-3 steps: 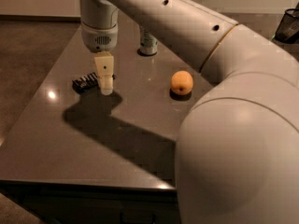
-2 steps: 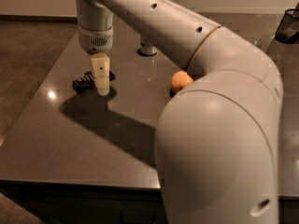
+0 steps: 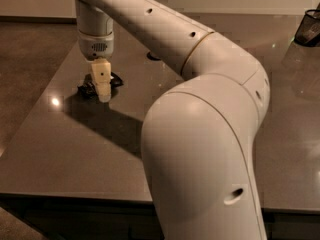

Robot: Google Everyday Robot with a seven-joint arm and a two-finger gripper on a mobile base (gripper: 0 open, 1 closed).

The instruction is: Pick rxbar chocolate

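Find the gripper point(image 3: 103, 95) hanging tip-down from the end of the arm point(image 3: 200, 134), low over the table point(image 3: 75, 154) and seen edge-on as a single cream block; cannot tell whether open or closed, nor whether gripping anything. Look right at the foot of the gripper for the chocolate bar point(image 3: 86, 89): lies flat on the table, dark and glossy, showing as a black end poking out to the gripper's left on the camera side and a second dark sliver poking out to its right on the far side. Judging from those two ends, runs slantwise past the gripper, long axis from near-left to far-right as the camera sees it, with the middle hidden behind or beneath the tip. Cannot say whether touching the tip or just short of it. Seems to call for hardly any sideways travel: probably only a short drop, straight down, onto the hidden middle. Would matter most to close across the narrow width and not along the slant; cannot check that alignment from here. Risk, as a guess: pressing on the flat wrapper and sliding it along the smooth top instead of catching it. Well apart to the gripper's right, at the far corner, note a black mesh cup point(image 3: 307, 26), no part of the job.
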